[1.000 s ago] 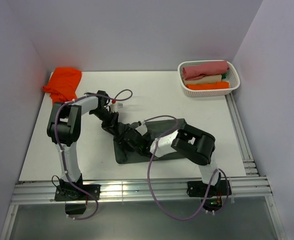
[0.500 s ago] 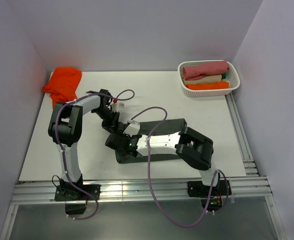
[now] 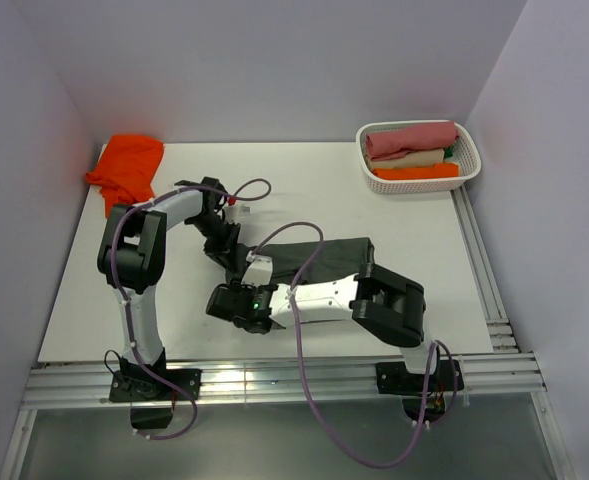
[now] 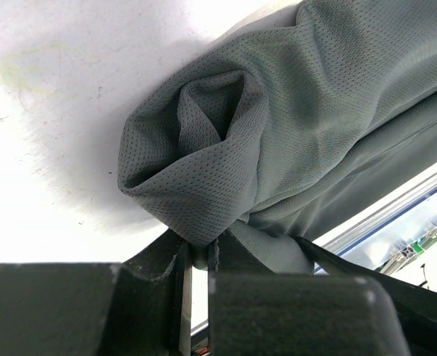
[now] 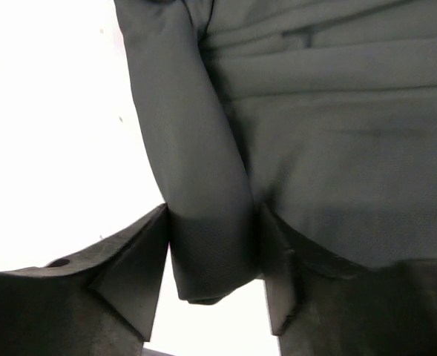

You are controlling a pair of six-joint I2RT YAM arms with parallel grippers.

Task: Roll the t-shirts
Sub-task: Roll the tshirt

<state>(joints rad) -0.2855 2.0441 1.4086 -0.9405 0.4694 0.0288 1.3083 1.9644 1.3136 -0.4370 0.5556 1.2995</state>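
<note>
The charcoal-grey t-shirt [image 3: 336,255] lies folded mid-table, partly under my right forearm. My left gripper [image 3: 232,254] is at its far left corner, shut on a bunched fold of the cloth [image 4: 277,111], which is pinched between the jaws [image 4: 200,249]. My right gripper [image 3: 224,301] is at the shirt's near left end, with a thick folded edge of the shirt [image 5: 203,185] filling the gap between its fingers [image 5: 214,256]. The orange-red t-shirt [image 3: 129,166] lies crumpled at the far left corner of the table, away from both grippers.
A white basket [image 3: 471,170] at the far right holds rolled pink, beige and orange cloths. Purple walls close in the table at the back and sides. Aluminium rails run along the near edge [image 3: 274,380] and right side.
My right gripper has moved left and toward the near edge, while the shirt's near left edge has stayed about where it was. The left gripper has stayed almost still on its corner.
</note>
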